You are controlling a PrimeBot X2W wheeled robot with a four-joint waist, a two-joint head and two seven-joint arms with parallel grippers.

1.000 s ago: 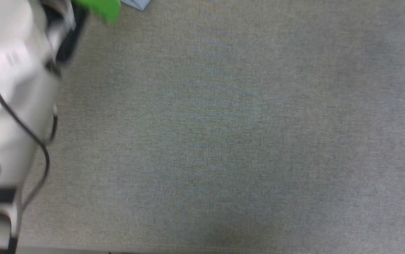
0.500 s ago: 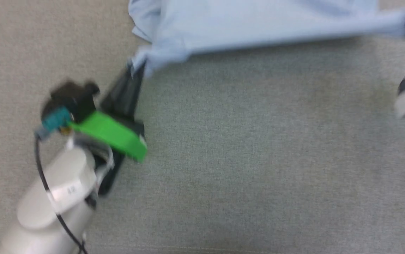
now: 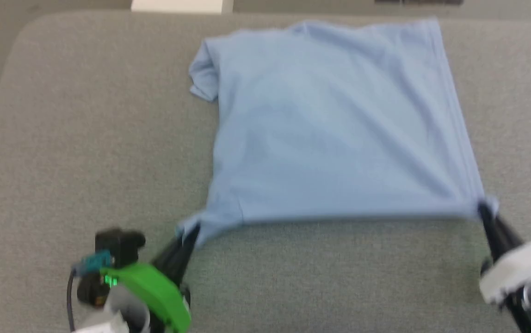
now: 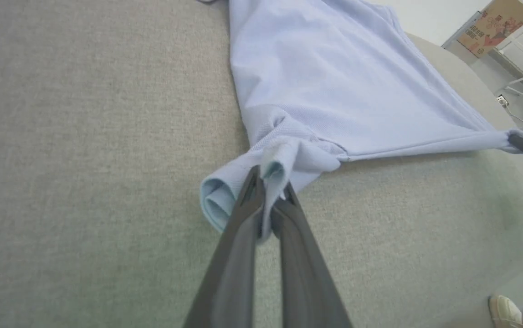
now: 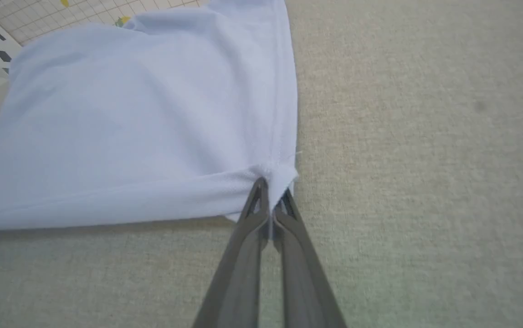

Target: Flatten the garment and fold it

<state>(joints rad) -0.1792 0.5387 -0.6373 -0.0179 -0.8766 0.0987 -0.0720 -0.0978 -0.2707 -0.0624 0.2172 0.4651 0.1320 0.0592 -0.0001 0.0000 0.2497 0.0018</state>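
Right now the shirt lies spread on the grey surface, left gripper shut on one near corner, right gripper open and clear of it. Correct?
Wrong on the right gripper: it is shut on the shirt's other near corner, as the right wrist view shows. The rest holds: shirt spread on the grey surface, left gripper shut on its corner.

The garment (image 3: 335, 125) was a plain light blue T-shirt, spread nearly flat on the grey surface (image 3: 85, 138), its far end toward 12 o'clock and its hem toward 3. A short sleeve lay crumpled at its 10 o'clock corner. The 3 o'clock edge ran straight, with long creases. The near side edge was drawn taut, a shadow beneath it, with its 7 o'clock corner bunched in the left hand (image 3: 190, 233) and its 5 o'clock corner pinched in the right hand (image 3: 482, 209).
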